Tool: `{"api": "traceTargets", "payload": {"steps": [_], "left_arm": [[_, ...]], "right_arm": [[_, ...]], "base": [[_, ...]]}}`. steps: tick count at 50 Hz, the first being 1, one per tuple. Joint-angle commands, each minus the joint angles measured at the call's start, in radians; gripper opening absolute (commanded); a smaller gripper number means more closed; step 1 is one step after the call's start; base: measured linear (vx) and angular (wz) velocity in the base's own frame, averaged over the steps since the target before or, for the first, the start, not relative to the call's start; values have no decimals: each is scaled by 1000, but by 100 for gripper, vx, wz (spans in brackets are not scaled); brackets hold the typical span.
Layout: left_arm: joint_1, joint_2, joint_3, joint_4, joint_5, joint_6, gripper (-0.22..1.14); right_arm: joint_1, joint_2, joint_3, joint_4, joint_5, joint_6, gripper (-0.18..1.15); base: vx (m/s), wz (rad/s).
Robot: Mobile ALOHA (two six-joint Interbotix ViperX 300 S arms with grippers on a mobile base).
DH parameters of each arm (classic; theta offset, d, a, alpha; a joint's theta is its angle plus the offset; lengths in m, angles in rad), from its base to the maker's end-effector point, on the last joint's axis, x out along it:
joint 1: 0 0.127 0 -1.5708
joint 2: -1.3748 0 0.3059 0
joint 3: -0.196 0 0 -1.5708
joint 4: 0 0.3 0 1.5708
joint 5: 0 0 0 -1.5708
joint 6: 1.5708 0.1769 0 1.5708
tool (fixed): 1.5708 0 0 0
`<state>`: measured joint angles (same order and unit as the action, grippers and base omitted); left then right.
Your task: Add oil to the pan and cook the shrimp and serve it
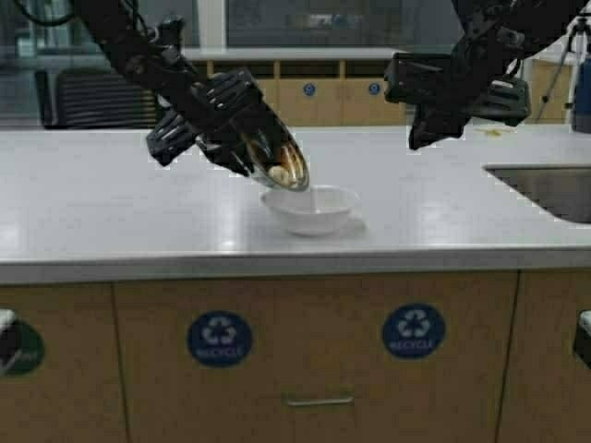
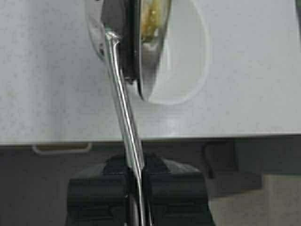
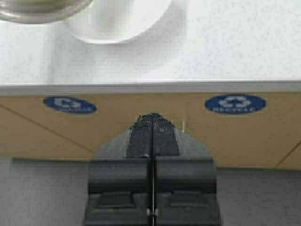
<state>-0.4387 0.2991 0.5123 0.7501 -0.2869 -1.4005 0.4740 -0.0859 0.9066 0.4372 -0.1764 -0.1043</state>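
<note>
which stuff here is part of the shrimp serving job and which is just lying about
In the job:
- small round shiny steel pan, tilted over the bowl, handle held by the left gripper
- small pale curled shrimp at the pan's low edge
- white round bowl under it

Lying about:
- steel sink
- blue recycle stickers
- right gripper, shut, idle

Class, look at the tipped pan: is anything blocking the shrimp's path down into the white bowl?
Nothing visible. The left gripper tilts the pan steeply over the white bowl; the shrimp sits at its lower rim, with open space below.
</note>
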Motion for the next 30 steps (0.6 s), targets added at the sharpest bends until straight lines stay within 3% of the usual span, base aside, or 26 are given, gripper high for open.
{"api": "traceTargets", "payload": {"steps": [1,30], "left_arm": [[-31,-14,-95,0,25,107,4],[-57,9,-209,-5,233,394,4]], "right_arm": [[2,-23,-8,2,-14,2,7],[2,-21,-9,2,-28,2,7]], "base": [[0,0],[0,0]]}}
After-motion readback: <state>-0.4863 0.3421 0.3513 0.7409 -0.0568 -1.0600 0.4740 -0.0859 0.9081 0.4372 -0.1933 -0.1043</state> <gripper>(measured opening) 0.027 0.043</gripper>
